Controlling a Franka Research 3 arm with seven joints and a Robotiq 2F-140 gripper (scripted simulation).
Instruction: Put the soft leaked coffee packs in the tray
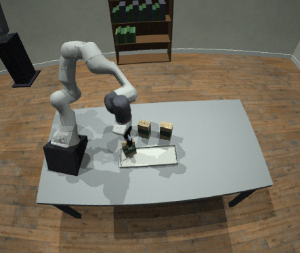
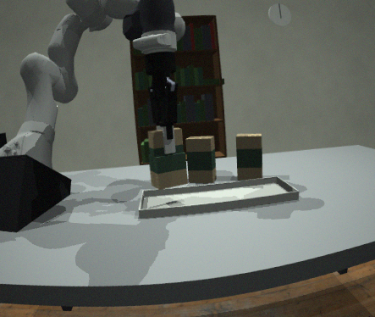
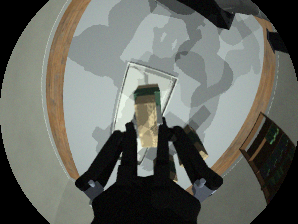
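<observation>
My gripper [image 1: 129, 141] [image 2: 168, 136] [image 3: 149, 135] is shut on a tan coffee pack with a green band [image 1: 129, 149] [image 2: 168, 164] [image 3: 148, 115]. It grips the pack's top from above. The pack hangs slightly tilted over the left end of the shallow grey tray [image 1: 150, 165] [image 2: 217, 206] [image 3: 133, 86]; I cannot tell whether it touches it. Two more packs stand upright on the table behind the tray, a middle one [image 1: 144, 128] [image 2: 201, 158] and a right one [image 1: 166, 130] [image 2: 249, 156].
The grey table [image 1: 211, 152] [image 2: 230, 254] carries the arm's black pedestal [image 1: 63, 157] [image 2: 10, 191] at its left end. A bookshelf [image 1: 140, 30] stands against the back wall, off the table.
</observation>
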